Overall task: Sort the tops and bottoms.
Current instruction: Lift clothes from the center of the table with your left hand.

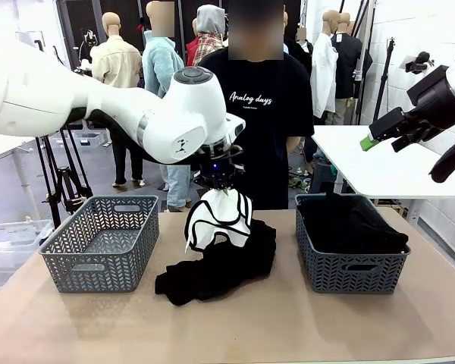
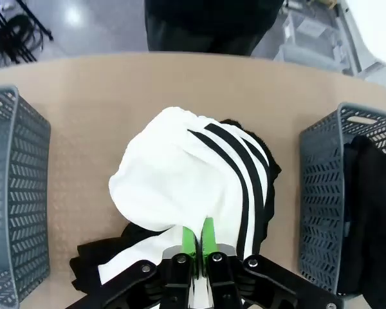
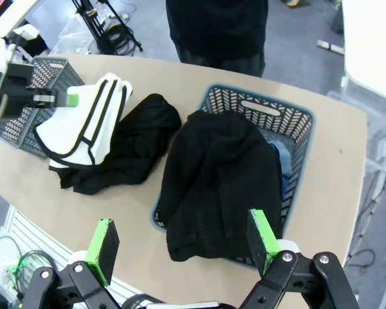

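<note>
The left basket [image 1: 98, 267], a grey plastic one with a herringbone-pierced wall, has nothing in it. The right basket [image 1: 349, 271], its twin, stands at the other end of the worktop [image 1: 288, 326]. It is heaped with a black garment [image 1: 350, 224] that rises above the rim. In the right wrist view this garment spills over the near wall, and a bit of blue cloth [image 3: 282, 164] shows under it at one side.

Between the baskets, the left pincer [image 2: 198, 238] is clenched on a white garment [image 1: 216, 220], its green pads pressed together on a fold of the cloth. The garment hangs from the pincer in a loose bundle, white with black stripes running along it. Its lower edge rests on a black heap [image 1: 220, 269] of clothing lying crumpled on the worktop. Whether the white garment is a top or a bottom cannot be told, bunched as it is. Nor can it be told how many pieces make up the black heap.

The right pincer [image 3: 182, 239] hangs high over the right basket, released, with its jaws spread wide and nothing between them. In the front view it is seen from the side and partly cut off by the picture's edge.

A person [image 1: 254, 98] in a black T-shirt stands at the far side, hands hidden behind the left arm and the clothes.
</note>
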`<state>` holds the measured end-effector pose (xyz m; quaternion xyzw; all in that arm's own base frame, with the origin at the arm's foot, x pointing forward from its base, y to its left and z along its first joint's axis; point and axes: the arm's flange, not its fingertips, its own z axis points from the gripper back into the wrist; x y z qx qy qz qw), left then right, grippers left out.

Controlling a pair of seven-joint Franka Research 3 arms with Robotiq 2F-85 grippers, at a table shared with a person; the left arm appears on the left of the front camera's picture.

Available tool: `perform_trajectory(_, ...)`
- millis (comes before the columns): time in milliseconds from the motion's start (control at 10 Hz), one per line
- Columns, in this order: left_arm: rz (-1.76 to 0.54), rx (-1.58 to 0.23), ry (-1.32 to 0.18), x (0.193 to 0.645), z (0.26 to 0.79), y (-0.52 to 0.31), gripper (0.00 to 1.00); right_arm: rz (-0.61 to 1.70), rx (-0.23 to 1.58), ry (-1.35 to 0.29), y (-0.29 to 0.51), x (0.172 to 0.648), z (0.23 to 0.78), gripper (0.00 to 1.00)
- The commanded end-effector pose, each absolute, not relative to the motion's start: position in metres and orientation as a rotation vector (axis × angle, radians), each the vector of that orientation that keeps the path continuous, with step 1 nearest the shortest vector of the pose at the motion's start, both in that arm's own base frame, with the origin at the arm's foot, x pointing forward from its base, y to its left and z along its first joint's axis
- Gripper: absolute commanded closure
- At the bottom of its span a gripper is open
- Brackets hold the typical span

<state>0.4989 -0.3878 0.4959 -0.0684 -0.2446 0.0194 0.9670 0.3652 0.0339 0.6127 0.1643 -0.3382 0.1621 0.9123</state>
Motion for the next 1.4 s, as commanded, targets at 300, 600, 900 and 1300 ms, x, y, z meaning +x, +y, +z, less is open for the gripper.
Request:
perform_trajectory(300, 0.038, -0.161, -0.541, 0.489, 0.507, -0.383, 1.0, 0.334, 0.343, -0.691, 0.034, 0.365, 0.611, 0.0)
perform_trajectory(600, 0.008, -0.178, -0.549, 0.481, 0.507, -0.387, 1.0, 0.334, 0.343, -0.691, 0.034, 0.365, 0.611, 0.0)
perform_trajectory(900, -0.016, -0.2, -0.638, 0.46, 0.573, -0.389, 1.0, 0.334, 0.343, -0.691, 0.034, 0.365, 0.611, 0.0)
perform_trajectory(1300, -0.023, -0.205, -0.689, 0.431, 0.608, -0.377, 1.0, 0.334, 0.343, -0.691, 0.034, 0.365, 0.611, 0.0)
